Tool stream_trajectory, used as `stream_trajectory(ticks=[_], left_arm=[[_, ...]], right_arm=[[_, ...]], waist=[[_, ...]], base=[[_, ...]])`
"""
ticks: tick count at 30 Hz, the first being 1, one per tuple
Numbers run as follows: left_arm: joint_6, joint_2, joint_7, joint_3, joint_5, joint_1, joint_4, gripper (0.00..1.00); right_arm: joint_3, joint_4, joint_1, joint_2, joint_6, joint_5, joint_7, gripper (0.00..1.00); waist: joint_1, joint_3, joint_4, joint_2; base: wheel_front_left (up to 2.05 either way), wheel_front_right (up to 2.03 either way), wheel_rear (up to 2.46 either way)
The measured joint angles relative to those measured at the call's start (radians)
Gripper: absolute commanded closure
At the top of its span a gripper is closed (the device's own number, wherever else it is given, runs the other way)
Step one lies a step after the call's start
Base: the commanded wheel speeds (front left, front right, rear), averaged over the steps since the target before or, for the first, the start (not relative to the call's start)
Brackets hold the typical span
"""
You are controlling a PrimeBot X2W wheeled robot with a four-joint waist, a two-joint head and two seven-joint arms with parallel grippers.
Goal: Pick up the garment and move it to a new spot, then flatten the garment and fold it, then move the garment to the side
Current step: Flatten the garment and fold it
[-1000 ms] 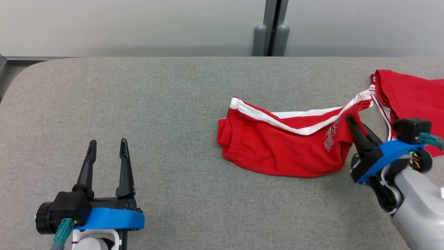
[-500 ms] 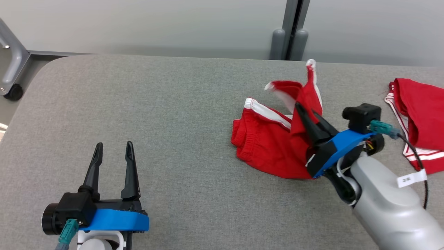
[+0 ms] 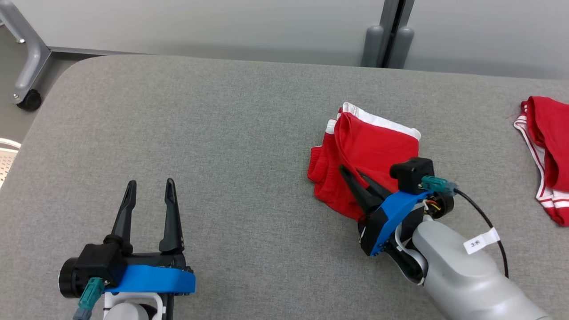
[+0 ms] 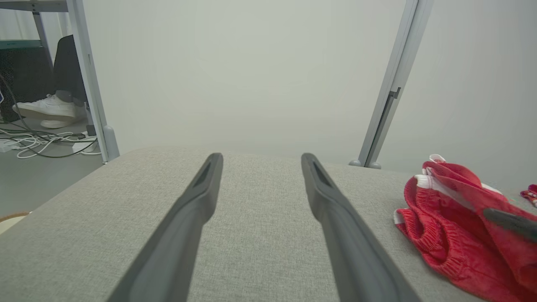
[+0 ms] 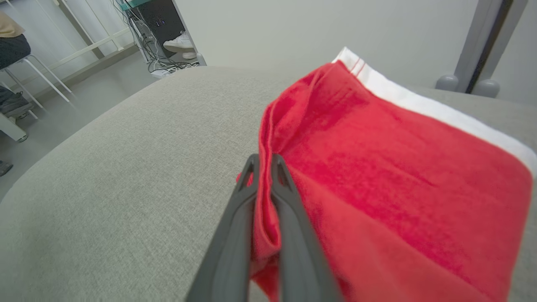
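The garment (image 3: 369, 151) is a pair of red shorts with white stripes, lying doubled over on the grey table (image 3: 222, 133), right of centre. My right gripper (image 3: 351, 174) is shut on a fold of its red cloth at the near left edge; in the right wrist view the cloth (image 5: 377, 167) is pinched between the two fingers (image 5: 235, 218) of the right gripper (image 5: 263, 161). My left gripper (image 3: 150, 184) stands open at the lower left, far from the garment, with nothing between its fingers (image 4: 197, 201). In the left wrist view the garment (image 4: 444, 218) lies off to the right.
A second red garment with white stripes (image 3: 546, 151) lies at the table's right edge. A grey post (image 3: 389, 40) rises behind the table against a pale wall. A caster leg (image 3: 26, 93) stands on the floor past the table's rounded far-left corner.
My right gripper has carried the garment's right end up and over to the left, so the shorts now lie folded in half. The head camera has also shifted. The left gripper has held still.
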Motion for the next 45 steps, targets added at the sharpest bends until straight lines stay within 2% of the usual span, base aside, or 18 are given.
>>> stream_trajectory(ticks=[11,12,13,20,24,29,37,45], left_arm=[[0.01,0.0,0.0,-0.023,-0.015,-0.02,0.004,0.0],[0.01,0.0,0.0,-0.023,-0.015,-0.02,0.005,0.0],[0.01,0.0,0.0,-0.022,-0.015,-0.02,0.005,0.0],[0.012,0.0,0.0,-0.023,-0.015,-0.022,0.012,0.0],[0.012,0.0,0.0,-0.017,-0.006,-0.021,0.012,0.0],[0.009,0.0,0.0,-0.001,0.014,-0.016,0.012,0.0],[0.01,0.0,0.0,0.038,0.057,-0.003,0.018,0.0],[0.01,0.0,0.0,0.068,0.092,0.015,0.034,0.0]], right_arm=[[0.069,0.047,-0.005,0.047,0.0,-0.021,0.0,0.99],[0.072,0.047,-0.004,0.047,0.0,-0.021,0.0,0.54],[0.073,0.041,-0.004,0.046,0.0,-0.026,0.0,0.0],[0.012,-0.071,0.032,0.01,0.0,-0.083,0.0,0.0],[-0.084,-0.166,0.084,-0.027,0.0,-0.129,0.0,0.0],[-0.261,-0.271,0.177,-0.056,0.0,-0.206,0.0,0.0],[-0.515,-0.392,0.328,-0.046,0.0,-0.325,0.0,0.0],[-0.667,-0.478,0.442,-0.009,0.0,-0.422,0.0,0.0]], waist=[[0.0,0.022,0.011,0.0],[0.0,0.022,0.009,0.0],[0.0,0.022,0.007,0.0],[0.0,0.009,-0.017,0.0],[0.0,-0.005,-0.038,-0.0001],[0.0,-0.026,-0.074,-0.0002],[-0.0001,-0.059,-0.145,-0.0003],[-0.0001,-0.087,-0.194,-0.0004]], base=[[0.0,0.0,0.0],[0.0,0.0,0.0],[0.0,0.0,0.0],[0.0,0.0,0.0],[0.0,0.0,0.0],[0.0,0.0,0.0],[0.0,0.0,0.0],[0.0,0.0,0.0]])
